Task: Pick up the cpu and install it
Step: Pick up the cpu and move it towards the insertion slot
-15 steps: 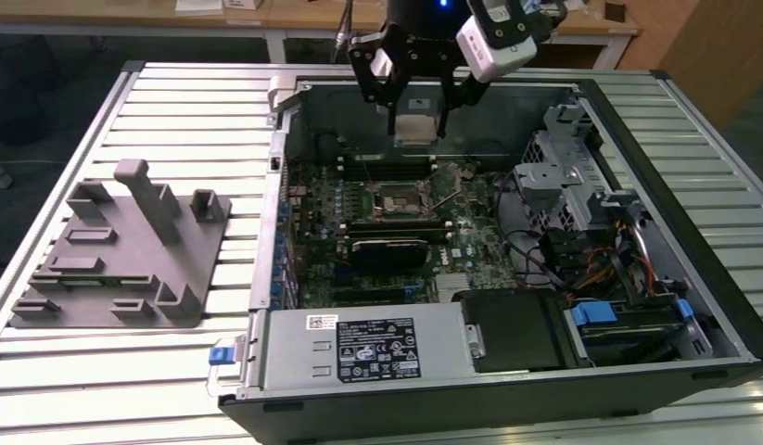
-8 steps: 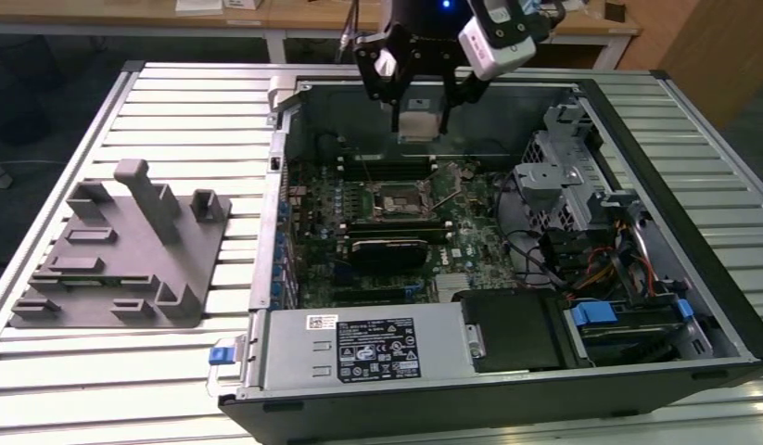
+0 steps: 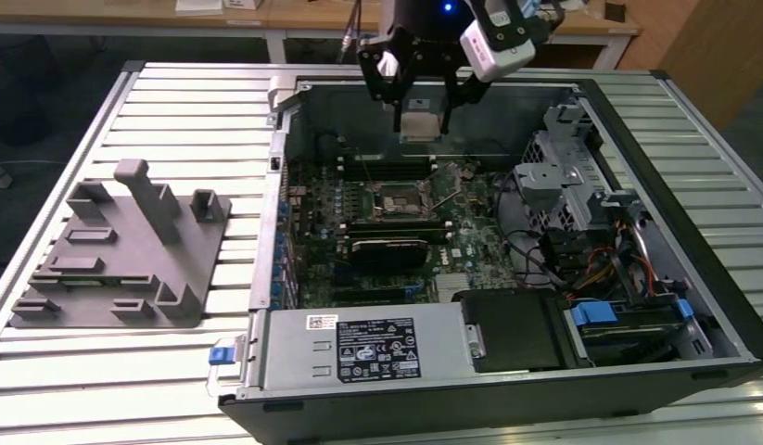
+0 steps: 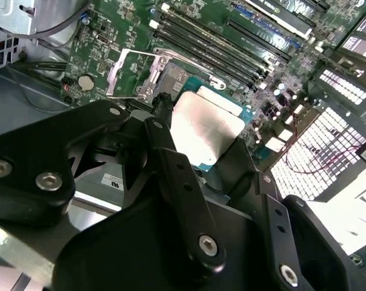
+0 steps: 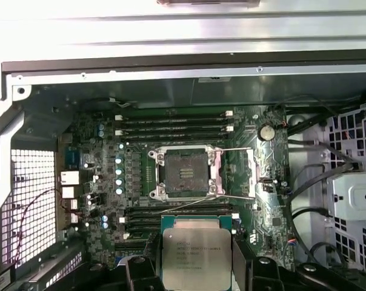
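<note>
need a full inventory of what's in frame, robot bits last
Small flat square silvery cpu chip: 1, silver with a teal-green rim, held above the open case.
Dark square metal-framed socket: 1, dark with a silver frame, on the motherboard, empty.
Green motherboard: 1, green, inside the case.
Open black computer case: 1, black and grey, on the table.
Silver boxy power supply: 1, silver, inside the case.
Grey moulded fixture tray: 1, grey, on the table, to the exterior view's left of the case.
Slatted metal table: 1, pale grey.
Black gripper: 1, shut on the cpu chip.
</note>
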`<action>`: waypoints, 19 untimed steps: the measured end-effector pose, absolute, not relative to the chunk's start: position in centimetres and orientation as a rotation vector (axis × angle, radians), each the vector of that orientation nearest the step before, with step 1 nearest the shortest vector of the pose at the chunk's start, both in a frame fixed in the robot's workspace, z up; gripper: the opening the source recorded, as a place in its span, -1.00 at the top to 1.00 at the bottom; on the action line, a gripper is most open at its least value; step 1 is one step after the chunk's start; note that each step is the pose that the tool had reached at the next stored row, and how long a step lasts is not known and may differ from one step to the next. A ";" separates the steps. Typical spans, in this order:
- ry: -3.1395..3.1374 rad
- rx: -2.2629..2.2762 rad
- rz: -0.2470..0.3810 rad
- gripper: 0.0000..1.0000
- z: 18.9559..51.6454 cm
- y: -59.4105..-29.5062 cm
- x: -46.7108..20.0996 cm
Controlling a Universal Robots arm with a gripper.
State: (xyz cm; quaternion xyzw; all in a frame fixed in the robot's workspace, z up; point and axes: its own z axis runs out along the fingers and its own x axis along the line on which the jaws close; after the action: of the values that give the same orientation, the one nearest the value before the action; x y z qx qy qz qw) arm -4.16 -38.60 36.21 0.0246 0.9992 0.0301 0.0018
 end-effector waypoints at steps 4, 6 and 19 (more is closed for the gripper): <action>3.136 0.077 0.095 -0.09 36.1 -38.6 -4.1; 3.136 0.077 0.097 -0.09 35.8 -38.5 -4.1; 3.135 0.077 0.115 -0.09 33.8 -37.4 -4.1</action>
State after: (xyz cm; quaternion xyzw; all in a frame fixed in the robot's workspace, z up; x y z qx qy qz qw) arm -4.13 -37.39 33.84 0.0246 0.9990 0.0366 0.0016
